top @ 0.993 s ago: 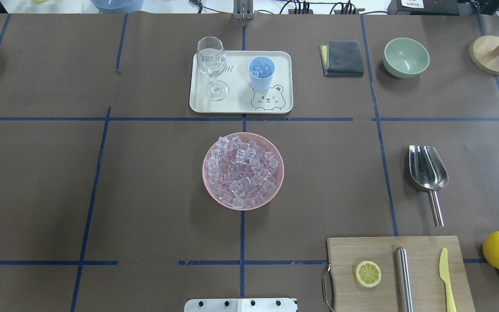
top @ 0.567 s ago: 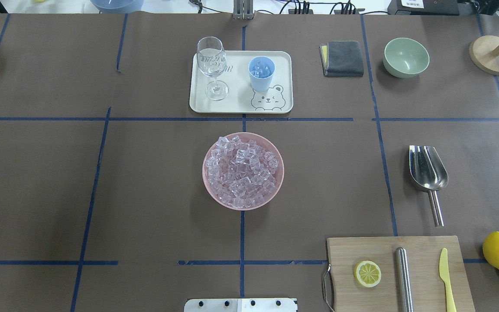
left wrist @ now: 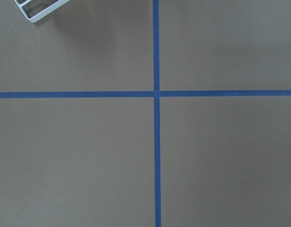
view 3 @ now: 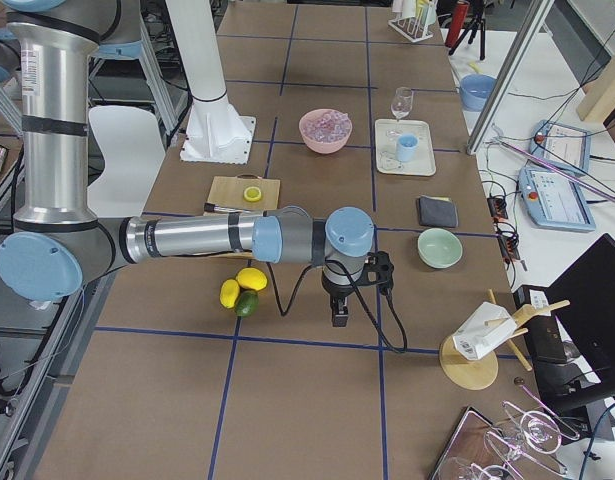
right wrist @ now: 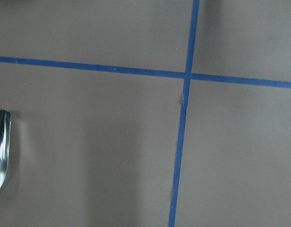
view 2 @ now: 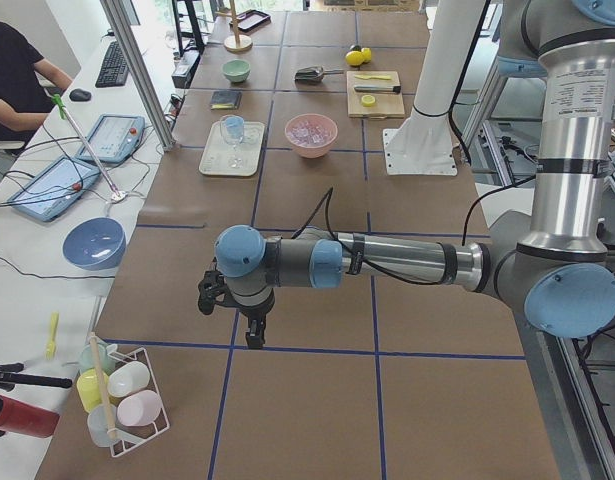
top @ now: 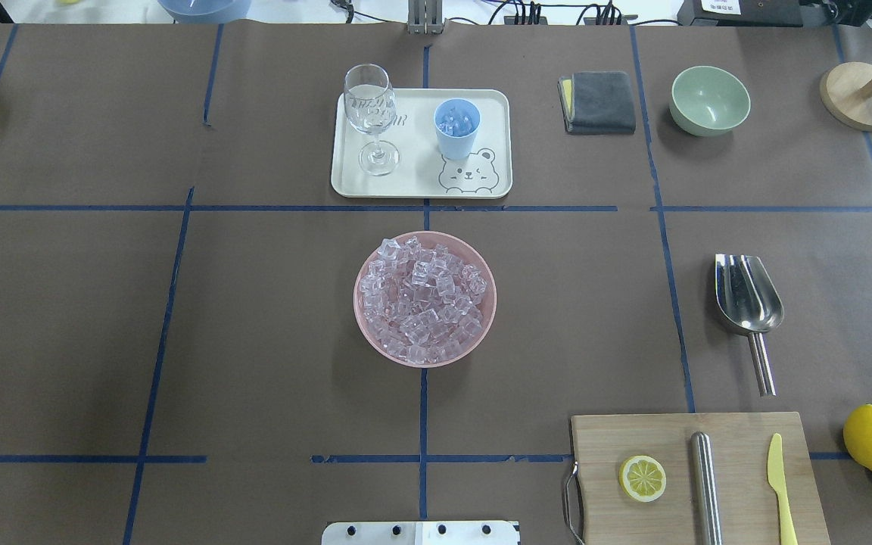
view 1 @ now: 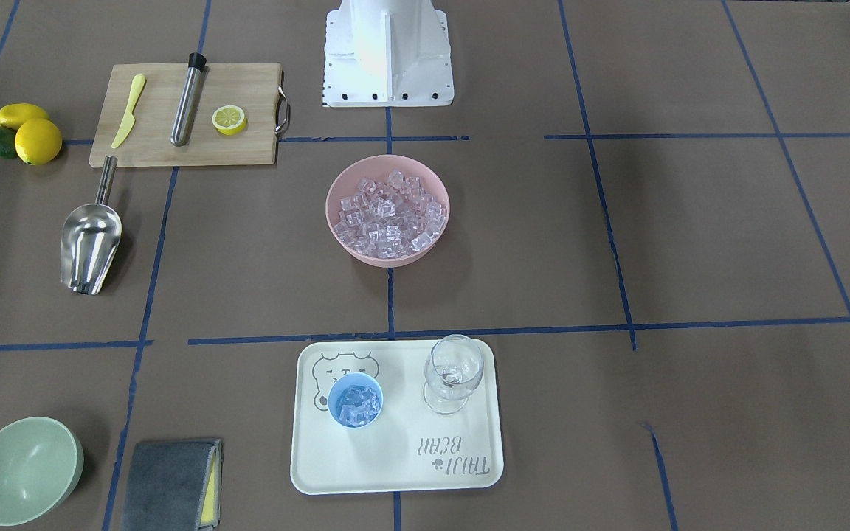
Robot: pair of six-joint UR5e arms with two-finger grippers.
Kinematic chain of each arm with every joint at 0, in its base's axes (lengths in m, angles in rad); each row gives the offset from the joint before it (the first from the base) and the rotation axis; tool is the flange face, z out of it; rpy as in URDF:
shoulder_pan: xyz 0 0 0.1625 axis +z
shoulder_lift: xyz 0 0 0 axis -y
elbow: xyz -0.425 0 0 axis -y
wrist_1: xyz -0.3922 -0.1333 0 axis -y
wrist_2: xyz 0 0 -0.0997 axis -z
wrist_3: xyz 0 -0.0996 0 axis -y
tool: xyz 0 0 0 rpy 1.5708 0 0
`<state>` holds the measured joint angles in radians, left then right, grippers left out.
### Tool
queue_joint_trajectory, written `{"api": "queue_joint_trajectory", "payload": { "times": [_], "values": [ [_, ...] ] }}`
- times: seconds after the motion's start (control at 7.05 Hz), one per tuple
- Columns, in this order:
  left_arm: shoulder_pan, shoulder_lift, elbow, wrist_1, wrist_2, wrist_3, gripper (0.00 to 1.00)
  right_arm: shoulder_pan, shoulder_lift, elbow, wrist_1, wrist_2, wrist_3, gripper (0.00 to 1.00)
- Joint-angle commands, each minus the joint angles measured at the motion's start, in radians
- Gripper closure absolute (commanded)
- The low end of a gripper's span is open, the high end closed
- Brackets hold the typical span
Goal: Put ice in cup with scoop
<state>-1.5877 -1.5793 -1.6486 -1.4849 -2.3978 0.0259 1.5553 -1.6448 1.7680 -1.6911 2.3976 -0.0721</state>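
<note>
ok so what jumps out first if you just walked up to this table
The pink bowl heaped with clear ice sits at the centre of the table. Beyond it, on a cream tray, a light-blue cup holds some ice, beside a clear wine glass. The shiny scoop lies on the brown paper on the robot's right.

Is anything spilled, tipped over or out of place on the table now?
Nothing stands out. The small clear ice cubes lie inside the pink bowl and the light-blue plastic cup; the clear wine glass stands upright on the cream tray; the shiny steel scoop lies empty.
</note>
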Motion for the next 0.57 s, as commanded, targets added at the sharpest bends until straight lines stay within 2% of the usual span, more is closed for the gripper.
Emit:
{"api": "queue_joint_trajectory", "payload": {
  "times": [0.0, 0.43],
  "values": [
    [0.0, 0.001, 0.003, 0.0, 0.0, 0.0, 0.0, 0.023, 0.002, -0.03, 0.001, 0.002, -0.002, 0.0],
    [0.0, 0.001, 0.006, 0.0, -0.001, -0.001, 0.0, 0.037, 0.005, -0.039, 0.001, 0.002, 0.0, 0.0]
  ]
}}
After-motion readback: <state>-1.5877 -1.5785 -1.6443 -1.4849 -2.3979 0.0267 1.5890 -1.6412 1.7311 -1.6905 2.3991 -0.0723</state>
